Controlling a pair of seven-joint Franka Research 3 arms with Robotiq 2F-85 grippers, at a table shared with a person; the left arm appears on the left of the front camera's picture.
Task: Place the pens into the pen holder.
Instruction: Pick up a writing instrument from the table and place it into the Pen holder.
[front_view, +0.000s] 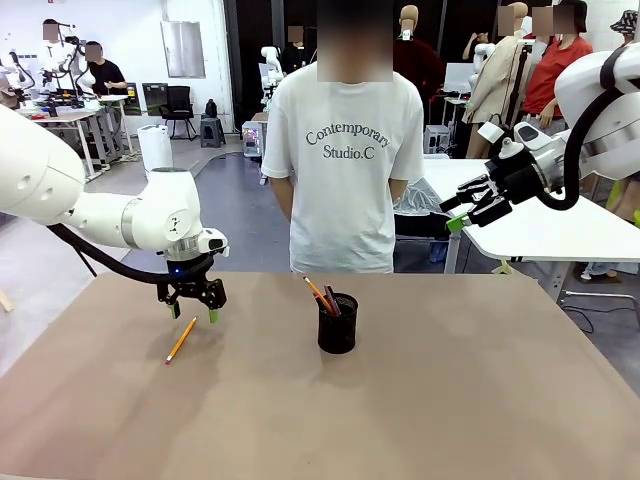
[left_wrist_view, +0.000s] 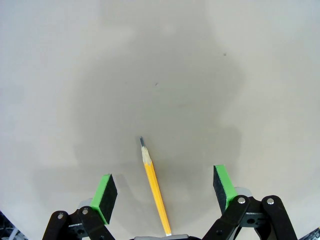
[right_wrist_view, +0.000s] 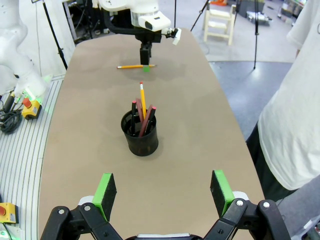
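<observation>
my left gripper (front_view: 200, 312) hangs low over the table (front_view: 450, 400) in the left middle of the front view, jaws spread wide, nothing between them but air. in my left wrist view the loose pencil (left_wrist_view: 155, 187) lies flat on the table, right between the two green pads (left_wrist_view: 107, 195) and touching neither, its dark tip pointing up the frame. from the front, that orange-yellow pencil sits just below and left of the gripper, slanted.

centre of the front view: the pen holder (front_view: 338, 325), black mesh, upright on the table, well apart from the loose pencil. inside it, pens (front_view: 322, 297) lean toward the left, their ends poking above the rim. my right wrist view looks down on it at centre frame: one orange-yellow pencil stands tallest, with a few dark reddish-brown ones with red ends beside it.

my right gripper (front_view: 452, 213) is up high at the right of the front view, over the table, jaws spread too, holding nothing. a person in a white t-shirt (front_view: 345, 150) stands at the far side, top centre.
</observation>
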